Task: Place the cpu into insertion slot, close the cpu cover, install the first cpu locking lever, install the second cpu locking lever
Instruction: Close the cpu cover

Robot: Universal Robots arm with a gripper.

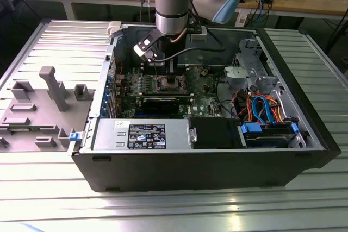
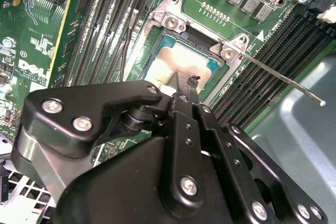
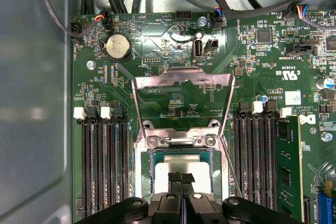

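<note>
My gripper has its two black fingers closed flat against each other with nothing between them. Their tape-wrapped tips rest on, or just above, the cpu; I cannot tell if they touch. The cpu lies flat in the insertion slot, near the middle of the green circuit board, between two banks of memory slots.

The cpu cover stands swung open on its hinge, away from the slot toward the board edge with the coin cell. In the second wrist view a thin locking lever sticks out unlatched over the memory slots.

I judge the step in hand to be seating the chip. To do it well I would keep it level with all four edges inside the rim and press lightly and straight down. I would avoid any sideways drag, since the socket contacts are probably fragile.

The chip face is pale brushed metal, smooth and slippery. The cover is a thin stamped steel frame with a cut-out centre, and the lever is springy wire
</note>
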